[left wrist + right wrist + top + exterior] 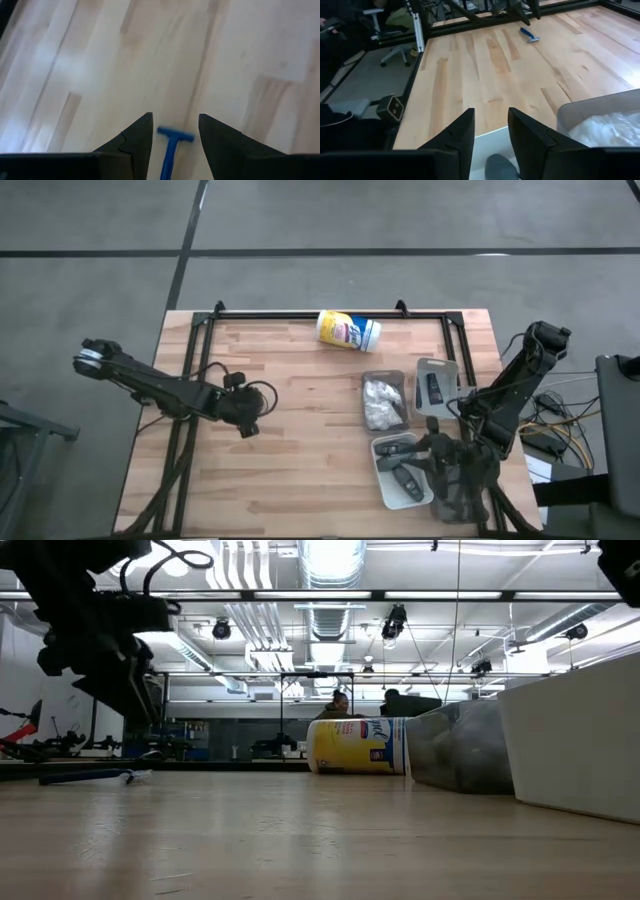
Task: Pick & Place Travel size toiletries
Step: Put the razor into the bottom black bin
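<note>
A blue razor point(171, 145) lies flat on the wooden table, left of the middle. My left gripper point(175, 117) hangs open above it, pointing steeply down, one finger on either side of the razor's head and clear of it. On the right, white packets point(381, 402) fill one clear tray. A dark tube point(434, 388) lies in a second tray, and several dark grey tubes point(405, 470) lie in the near tray point(378, 465). My right gripper point(491, 112) is open over that near tray's rim. A grey tube point(498, 167) shows low between its fingers. I cannot tell whether they touch it.
A yellow-and-white canister point(348, 330) lies on its side near the table's far edge. A black frame point(300, 314) runs along the far edge and the sides. Bare wood stretches between the left gripper and the trays. In the low view, people sit in the room behind the table.
</note>
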Tool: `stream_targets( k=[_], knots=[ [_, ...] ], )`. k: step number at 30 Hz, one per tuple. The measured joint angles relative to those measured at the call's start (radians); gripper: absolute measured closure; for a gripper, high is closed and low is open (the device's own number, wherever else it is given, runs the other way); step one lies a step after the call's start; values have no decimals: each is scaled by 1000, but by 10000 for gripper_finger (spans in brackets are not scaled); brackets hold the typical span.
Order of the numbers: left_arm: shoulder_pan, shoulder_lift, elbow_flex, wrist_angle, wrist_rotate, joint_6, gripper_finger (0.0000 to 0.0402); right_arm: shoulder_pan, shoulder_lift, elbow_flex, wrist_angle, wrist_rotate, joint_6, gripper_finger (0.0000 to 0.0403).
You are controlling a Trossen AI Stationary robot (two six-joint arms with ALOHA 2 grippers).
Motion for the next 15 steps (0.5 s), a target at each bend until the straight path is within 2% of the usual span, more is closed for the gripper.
stream_targets(
  k=[4,8,15],
  knots=[
    [15,3,0,-77,5,-62,236,-20,0,-14,13,-1,0,297],
    [36,3,-10,-104,12,-113,236,-32,0,-17,26,-46,-3,304],
    [74,3,-103,-69,117,-117,236,-34,0,-17,59,-72,-15,320]
  ],
)
